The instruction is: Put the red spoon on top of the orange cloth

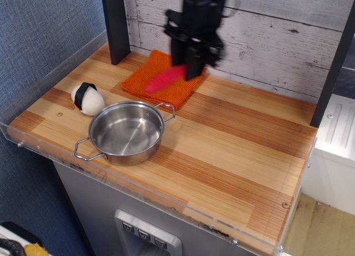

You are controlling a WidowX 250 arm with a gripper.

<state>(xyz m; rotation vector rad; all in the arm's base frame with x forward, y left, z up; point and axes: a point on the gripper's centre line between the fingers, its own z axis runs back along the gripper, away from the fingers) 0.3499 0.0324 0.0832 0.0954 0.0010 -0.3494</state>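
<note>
My gripper [187, 70] is shut on the red spoon [165, 78] and holds it over the orange cloth [153, 87] at the back of the wooden table. Only the spoon's ribbed red handle shows, pointing down-left; its metal bowl is hidden between the fingers [193, 61]. I cannot tell whether the spoon touches the cloth. The cloth lies flat next to the back wall, partly covered by the gripper and spoon.
A steel pan [126, 132] with two handles stands at the front left. A white rice ball with a black band [87, 98] lies left of it. A dark post [115, 24] stands at the back left. A clear rim [183, 211] runs along the front edge.
</note>
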